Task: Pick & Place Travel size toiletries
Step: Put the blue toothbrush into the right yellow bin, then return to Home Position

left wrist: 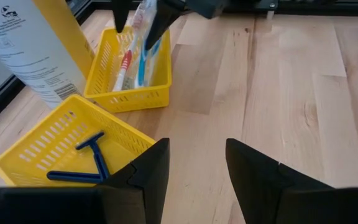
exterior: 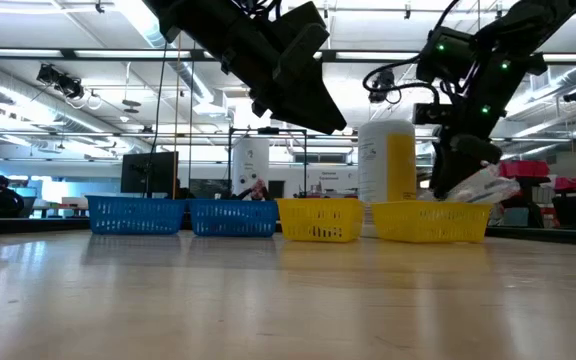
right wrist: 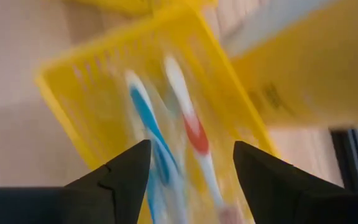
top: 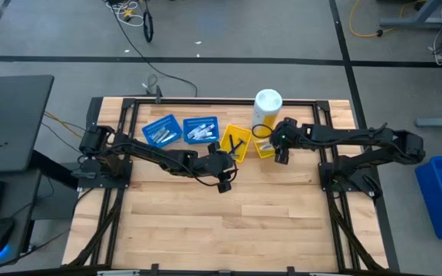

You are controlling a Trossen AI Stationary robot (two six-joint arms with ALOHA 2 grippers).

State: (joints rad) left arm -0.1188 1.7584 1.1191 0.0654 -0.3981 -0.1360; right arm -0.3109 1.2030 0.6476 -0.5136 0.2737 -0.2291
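Note:
Two toothbrushes, one blue (right wrist: 145,118) and one red (right wrist: 191,124), lie in clear wraps in a yellow tray (left wrist: 157,93) beside the bottle. My right gripper (top: 282,152) hangs open right over this tray, one finger on either side of the wraps (left wrist: 145,18), which stick up over the tray's rim (exterior: 480,185). Two dark blue razors lie in the second yellow tray (top: 236,140). White tubes fill the two blue trays (top: 159,132) (top: 200,130). My left gripper (top: 222,182) is open above bare table, just near of the razor tray. My right gripper (right wrist: 188,168) comes at the toothbrush tray from above, its fingers spread on either side of the wrapped toothbrushes. Whether a finger (left wrist: 163,18) touches the clear wrap, I cannot tell.
A tall yellow bottle with a white cap (top: 268,103) stands just beyond the toothbrush tray, close to my right gripper. The four trays sit in a row near the table's far edge (exterior: 318,220). Wide bare wood lies toward the near edge (top: 221,230).

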